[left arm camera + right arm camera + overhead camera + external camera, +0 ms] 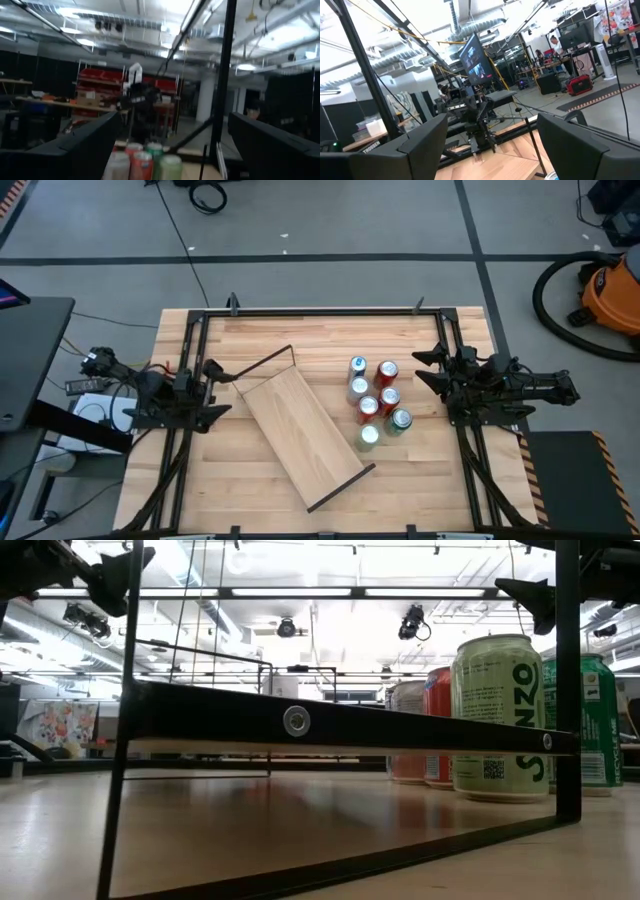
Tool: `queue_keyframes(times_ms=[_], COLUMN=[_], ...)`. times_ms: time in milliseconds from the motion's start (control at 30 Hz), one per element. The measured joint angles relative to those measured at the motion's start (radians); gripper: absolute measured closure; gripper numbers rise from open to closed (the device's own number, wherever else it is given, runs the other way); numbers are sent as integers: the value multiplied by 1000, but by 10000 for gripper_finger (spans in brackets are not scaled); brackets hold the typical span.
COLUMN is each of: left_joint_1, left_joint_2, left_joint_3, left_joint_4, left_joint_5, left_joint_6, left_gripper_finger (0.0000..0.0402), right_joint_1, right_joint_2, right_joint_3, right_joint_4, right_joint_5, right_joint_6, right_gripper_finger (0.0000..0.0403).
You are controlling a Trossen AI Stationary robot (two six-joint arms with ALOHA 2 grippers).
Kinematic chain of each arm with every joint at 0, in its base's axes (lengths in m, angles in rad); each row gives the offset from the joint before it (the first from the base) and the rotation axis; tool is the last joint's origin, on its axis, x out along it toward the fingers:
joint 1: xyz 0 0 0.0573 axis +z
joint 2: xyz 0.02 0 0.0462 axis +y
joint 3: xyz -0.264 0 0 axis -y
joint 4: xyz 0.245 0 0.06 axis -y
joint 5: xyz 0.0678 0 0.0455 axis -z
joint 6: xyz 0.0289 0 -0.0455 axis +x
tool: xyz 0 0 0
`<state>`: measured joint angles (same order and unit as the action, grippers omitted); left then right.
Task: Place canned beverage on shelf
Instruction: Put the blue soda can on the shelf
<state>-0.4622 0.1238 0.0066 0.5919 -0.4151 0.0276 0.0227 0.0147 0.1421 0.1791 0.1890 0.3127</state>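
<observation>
Cans: seven upright aluminium beverage cans (pixel 375 406), red, silver and green, clustered just beside the shelf.
Shelf: long pale wood plank with black rod end frames (pixel 300 434), lying diagonally mid-table.
Handling: probably light, rigid, smooth; grip mid-wall.
Left gripper (pixel 213 370): spread, empty, table's left edge.
Right gripper (pixel 425 370): spread, empty, near cans.

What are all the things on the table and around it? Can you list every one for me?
shelf: one, pale wood plank with thin black rod ends, lying slantwise mid-table.
cans: seven, in a cluster right of the shelf; two silver, three red, one green, one pale green.
table: one, light wood, framed by black rails.
vacuum: one, orange with a black hose, on the floor at far right.
screen: one, dark, left of the table.
left gripper: one, black, at the table's left edge, fingers open.
right gripper: one, black, at the right edge, right of the cans.
</observation>
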Motion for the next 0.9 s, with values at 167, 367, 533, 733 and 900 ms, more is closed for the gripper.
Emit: queue_keyframes(times_ms=[167,367,533,733,900], left_joint_1=[1,33,121,258,373], left_joint_2=[5,125,289,510,672], left_joint_3=[22,161,305,473,589], left_joint_4=[-14,-140,-284,-456,-521], left_joint_5=[-107,-197,-195,-101,22], left_joint_6=[8,19,-36,-102,-118], left_gripper_finger=[15,15,15,15,15], right_joint_1=[0,0,0,0,0], right_joint_2=[0,6,63,176,252], right_joint_3=[0,0,0,0,0], right_joint_4=[0,0,0,32,53], right_joint_5=[0,16,54,104,138], right_joint_6=[0,-33,-47,-75,-101], right_gripper_finger=[85,85,85,85,85])
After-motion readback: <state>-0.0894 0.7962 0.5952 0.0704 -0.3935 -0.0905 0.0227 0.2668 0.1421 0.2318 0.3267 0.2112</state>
